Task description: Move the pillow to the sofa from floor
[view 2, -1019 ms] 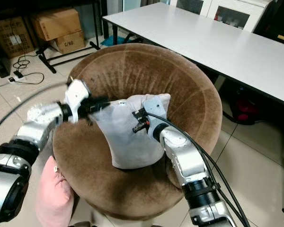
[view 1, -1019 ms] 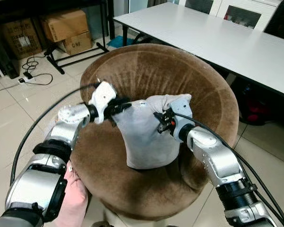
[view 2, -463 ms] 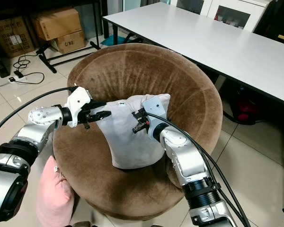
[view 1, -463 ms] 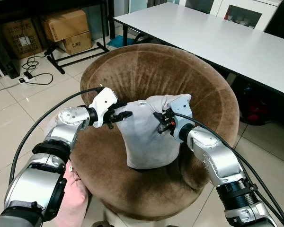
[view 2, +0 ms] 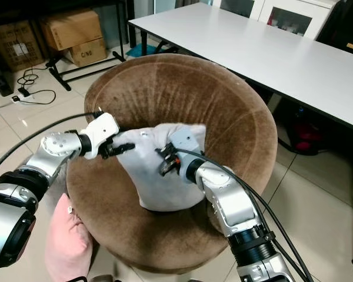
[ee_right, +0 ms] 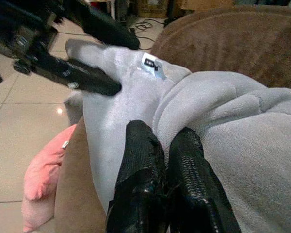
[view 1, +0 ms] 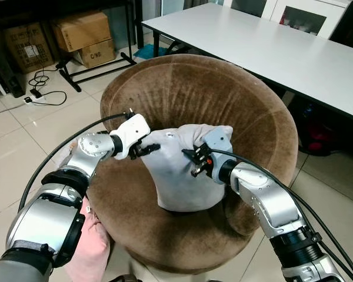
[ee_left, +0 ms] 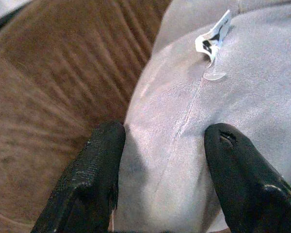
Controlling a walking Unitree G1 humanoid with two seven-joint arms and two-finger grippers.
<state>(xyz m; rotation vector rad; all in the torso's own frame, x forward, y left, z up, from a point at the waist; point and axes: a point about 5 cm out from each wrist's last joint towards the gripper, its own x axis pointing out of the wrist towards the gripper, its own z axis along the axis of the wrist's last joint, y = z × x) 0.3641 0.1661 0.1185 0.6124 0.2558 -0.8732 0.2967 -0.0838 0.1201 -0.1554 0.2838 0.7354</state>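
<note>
Grey pillow (view 1: 179,170) on brown round sofa (view 1: 253,117), propped mid-seat; right gripper (view 1: 194,161) pinching top fold, fingers closed; left gripper (view 1: 142,148) spread wide at left corner; placement apparently done, release remaining; pink pillow (view 2: 65,247) on floor.

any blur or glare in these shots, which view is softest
Left wrist view is softest: the grey pillow and the left tool's fingers look fuzzy up close. Right wrist view is sharper, with a glint on the floor tile. Both eye views are crisp and evenly lit.
</note>
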